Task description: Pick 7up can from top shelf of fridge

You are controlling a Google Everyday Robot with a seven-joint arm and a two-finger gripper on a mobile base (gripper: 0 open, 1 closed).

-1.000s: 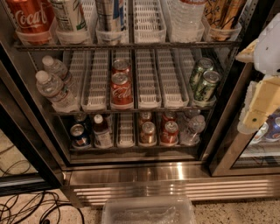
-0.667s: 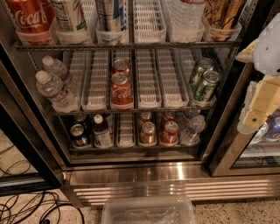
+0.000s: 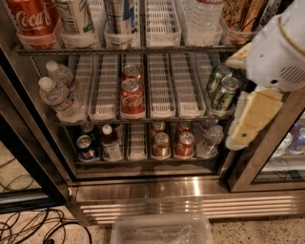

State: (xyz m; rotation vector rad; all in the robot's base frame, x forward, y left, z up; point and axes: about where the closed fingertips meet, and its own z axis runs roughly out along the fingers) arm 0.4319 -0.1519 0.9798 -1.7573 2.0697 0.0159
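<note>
The fridge (image 3: 143, 190) stands open in front of me. On the top shelf (image 3: 128, 49), the 7up can (image 3: 76, 18), pale green and white with a fine-print panel, stands second from the left in a white lane tray, its top cut off by the frame edge. A red Coca-Cola can (image 3: 32, 21) is to its left and a blue and silver can (image 3: 121, 16) to its right. My gripper (image 3: 251, 119) hangs at the right edge of the opening, level with the middle shelf, far right of and below the 7up can.
The top shelf also holds a water bottle (image 3: 202, 19) and a tan can (image 3: 243, 14). The middle shelf has water bottles (image 3: 59, 97), Coca-Cola cans (image 3: 132, 97) and dark green cans (image 3: 221, 90). A clear plastic bin (image 3: 162, 231) and cables (image 3: 33, 226) lie on the floor.
My arm and gripper have moved left, further into view over the fridge's right door frame. The cans and bottles have not moved.
</note>
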